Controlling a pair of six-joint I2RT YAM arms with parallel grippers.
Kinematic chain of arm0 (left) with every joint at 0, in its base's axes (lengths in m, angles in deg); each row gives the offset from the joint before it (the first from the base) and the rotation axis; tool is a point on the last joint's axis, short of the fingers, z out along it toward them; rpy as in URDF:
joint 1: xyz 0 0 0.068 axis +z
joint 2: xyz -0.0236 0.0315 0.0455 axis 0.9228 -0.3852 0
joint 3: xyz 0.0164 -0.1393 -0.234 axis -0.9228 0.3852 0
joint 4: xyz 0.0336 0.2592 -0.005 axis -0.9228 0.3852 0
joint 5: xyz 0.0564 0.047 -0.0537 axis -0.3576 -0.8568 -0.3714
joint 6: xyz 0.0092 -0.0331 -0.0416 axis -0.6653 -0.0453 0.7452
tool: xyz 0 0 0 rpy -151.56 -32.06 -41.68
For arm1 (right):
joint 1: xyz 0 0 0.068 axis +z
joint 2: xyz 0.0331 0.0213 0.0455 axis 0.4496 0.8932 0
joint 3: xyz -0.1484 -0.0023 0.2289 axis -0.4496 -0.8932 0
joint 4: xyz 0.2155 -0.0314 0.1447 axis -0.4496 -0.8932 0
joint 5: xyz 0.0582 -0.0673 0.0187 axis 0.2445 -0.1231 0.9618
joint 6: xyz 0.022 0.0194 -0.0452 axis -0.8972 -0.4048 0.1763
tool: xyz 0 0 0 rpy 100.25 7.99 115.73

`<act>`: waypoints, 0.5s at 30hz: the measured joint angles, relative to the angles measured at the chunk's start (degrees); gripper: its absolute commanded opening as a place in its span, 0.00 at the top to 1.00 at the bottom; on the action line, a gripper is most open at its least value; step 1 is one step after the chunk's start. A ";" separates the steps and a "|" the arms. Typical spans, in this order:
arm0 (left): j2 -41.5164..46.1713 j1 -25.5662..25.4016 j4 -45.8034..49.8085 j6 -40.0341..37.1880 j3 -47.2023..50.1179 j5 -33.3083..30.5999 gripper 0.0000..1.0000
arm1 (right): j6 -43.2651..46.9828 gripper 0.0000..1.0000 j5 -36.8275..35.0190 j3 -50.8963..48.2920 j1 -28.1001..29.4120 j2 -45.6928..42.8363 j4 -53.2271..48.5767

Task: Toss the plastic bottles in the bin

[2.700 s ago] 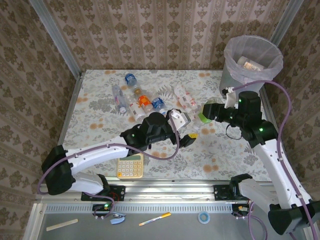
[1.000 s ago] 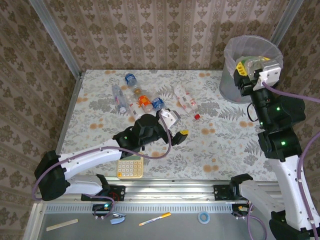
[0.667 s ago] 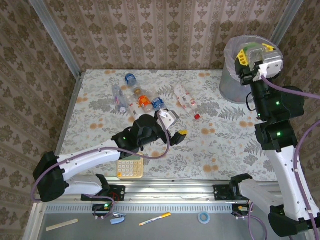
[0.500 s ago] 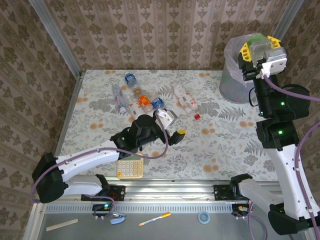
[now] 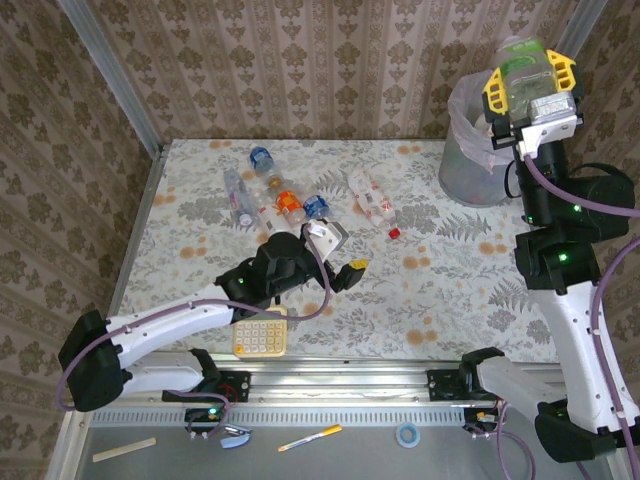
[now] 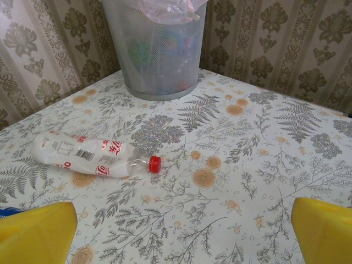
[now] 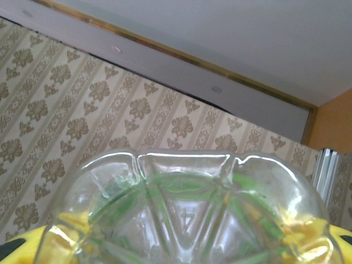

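My right gripper is raised above the bin, shut on a clear green-tinted plastic bottle. In the right wrist view that bottle's ribbed base sits between my yellow fingers, pointing up at the wall and ceiling. Several more plastic bottles lie on the table: a blue-labelled one, an orange one and a white red-capped one. My left gripper hovers open near them. Its wrist view shows the red-capped bottle lying ahead, left of the gap, and the grey bin beyond.
A yellow calculator lies at the table's near edge under my left arm. Patterned walls close the table at the back and sides. The bin stands in the far right corner with a pinkish bag liner.
My right arm has lifted the bottle from over the table to well above the bin's rim. My left arm has drawn back slightly toward the near left, still open.
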 measured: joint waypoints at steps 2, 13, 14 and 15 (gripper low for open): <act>0.02 0.09 -0.09 0.02 0.20 -0.02 0.00 | 0.22 0.78 0.70 0.35 0.00 0.00 0.90; 0.02 0.98 -0.59 0.22 0.68 -0.15 0.00 | 2.43 0.74 2.08 1.31 -0.13 0.79 3.39; 0.02 1.20 -0.59 0.24 0.68 -0.17 0.00 | 2.58 0.74 1.84 1.86 -0.42 1.44 3.15; 0.02 1.33 -0.63 0.26 0.70 -0.17 0.00 | 2.58 0.73 1.36 2.82 -0.87 2.29 2.45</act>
